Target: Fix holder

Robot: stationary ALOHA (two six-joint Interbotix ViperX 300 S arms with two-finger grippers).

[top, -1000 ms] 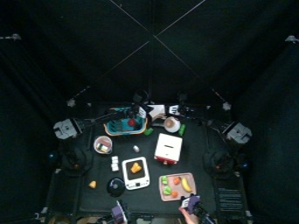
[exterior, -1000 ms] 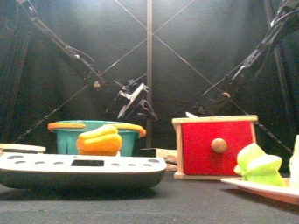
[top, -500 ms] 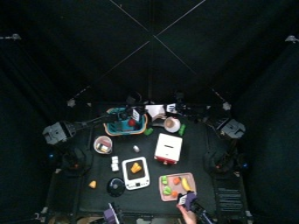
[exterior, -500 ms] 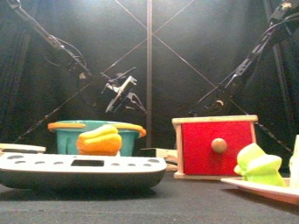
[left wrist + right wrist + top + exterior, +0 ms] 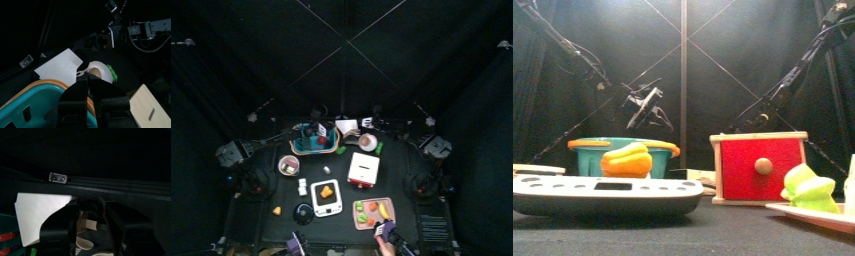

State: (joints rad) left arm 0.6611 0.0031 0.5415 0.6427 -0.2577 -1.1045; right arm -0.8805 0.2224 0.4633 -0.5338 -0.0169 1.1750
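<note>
Black curtains close in a small black table crowded with things. The left gripper hangs above the holder, at the table's back left; in the left wrist view its jaws stand pressed together with nothing between them, their tips over the holder's orange rim. The right gripper is at the back of the table near a small white cup and a white card; its jaws stand apart, though whether they touch or hold anything behind them I cannot tell.

The holder is a teal basket with slotted sides, open at the top, with an orange band along its rim. In the front view a yellow and orange toy stands before it, on a white keyed device. To its right sits a red box with a wooden frame.
</note>
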